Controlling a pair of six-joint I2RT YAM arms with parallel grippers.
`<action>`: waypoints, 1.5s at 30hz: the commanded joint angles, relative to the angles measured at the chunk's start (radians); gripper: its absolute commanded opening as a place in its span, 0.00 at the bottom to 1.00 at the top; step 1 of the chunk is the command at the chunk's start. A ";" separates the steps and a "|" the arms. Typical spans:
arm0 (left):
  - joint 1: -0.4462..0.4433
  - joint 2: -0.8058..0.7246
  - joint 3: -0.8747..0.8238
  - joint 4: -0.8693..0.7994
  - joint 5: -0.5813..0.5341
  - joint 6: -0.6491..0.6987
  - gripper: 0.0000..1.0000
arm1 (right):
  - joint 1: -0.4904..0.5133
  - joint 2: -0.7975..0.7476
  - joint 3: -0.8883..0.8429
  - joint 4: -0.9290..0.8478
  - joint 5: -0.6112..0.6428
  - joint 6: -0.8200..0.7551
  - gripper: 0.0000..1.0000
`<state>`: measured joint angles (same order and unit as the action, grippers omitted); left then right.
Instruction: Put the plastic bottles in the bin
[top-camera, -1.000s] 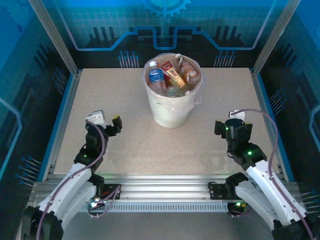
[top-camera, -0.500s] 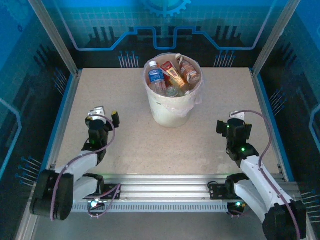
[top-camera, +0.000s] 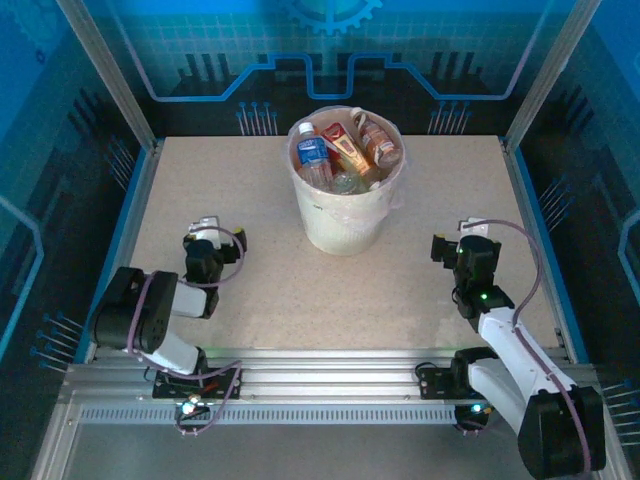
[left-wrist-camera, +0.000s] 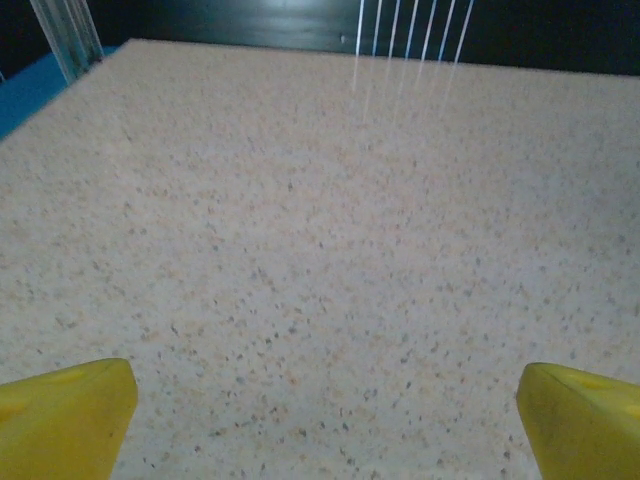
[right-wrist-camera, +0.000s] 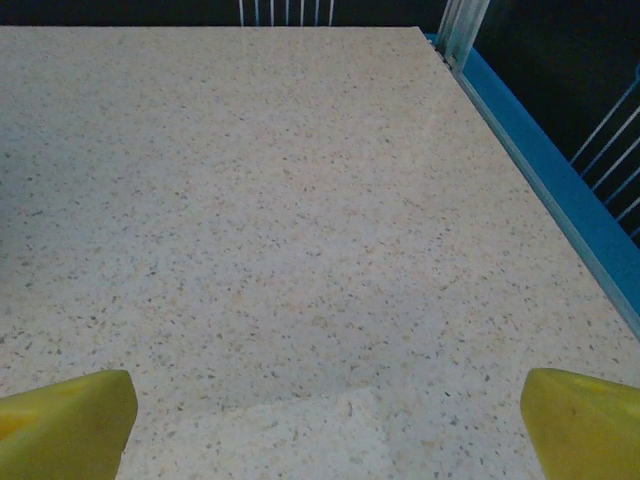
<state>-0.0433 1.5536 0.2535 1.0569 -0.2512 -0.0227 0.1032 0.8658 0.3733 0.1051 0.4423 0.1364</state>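
Plastic bottles (top-camera: 345, 150): heaped to rim of bin (top-camera: 340, 225), upper centre. Left pincer (left-wrist-camera: 322, 430), right pincer (right-wrist-camera: 325, 425): spread, empty. Risk: spillage likely if bin is knocked.

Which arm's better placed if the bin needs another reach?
Right, marginally. The left gripper and right gripper are both open and empty, flanking the bin at similar distance. The left arm is folded tightly over its base; the right arm is more extended. The visible plastic bottles sit in the bin.
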 joint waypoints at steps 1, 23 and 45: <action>0.021 -0.004 0.077 -0.045 0.099 0.015 0.99 | -0.021 0.014 -0.027 0.117 -0.045 -0.028 1.00; 0.040 -0.002 0.128 -0.136 0.156 0.015 0.99 | -0.073 0.444 0.046 0.486 -0.269 -0.090 1.00; 0.040 -0.002 0.128 -0.136 0.156 0.015 0.99 | -0.073 0.633 0.043 0.673 -0.404 -0.115 1.00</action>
<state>-0.0135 1.5551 0.3752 0.9207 -0.1143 -0.0227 0.0444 1.4765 0.4393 0.6785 0.0719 0.0418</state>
